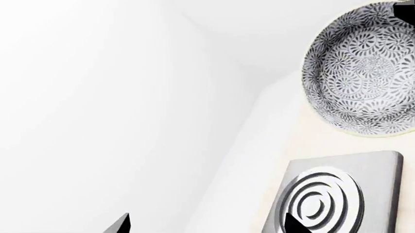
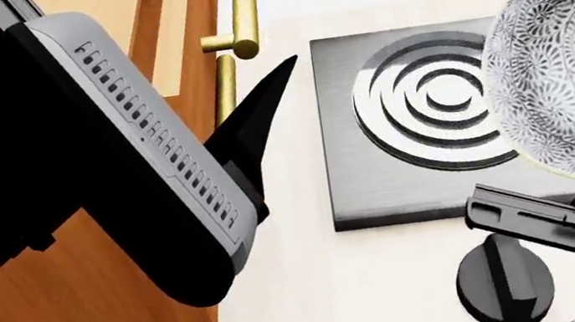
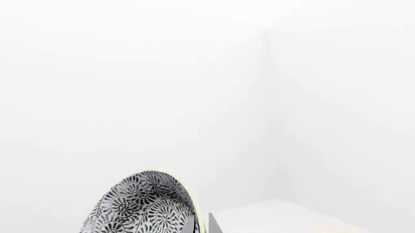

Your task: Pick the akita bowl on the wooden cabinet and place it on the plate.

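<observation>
Akita bowl (image 2: 573, 66) is sitting tilted at head view's right edge, above the right gripper (image 3: 202, 224), whose jaws are clamping its rim. Left gripper (image 1: 207, 224) jaws are standing apart. Wooden cabinet (image 2: 71, 301) is filling lower left; stove plate (image 2: 399, 145) is lying center on pale counter (image 2: 318, 292), white walls behind.

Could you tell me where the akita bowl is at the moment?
In the head view the akita bowl is at the right edge, tilted and overlapping the stove plate, just above the right arm; the wooden cabinet lies far left.
</observation>
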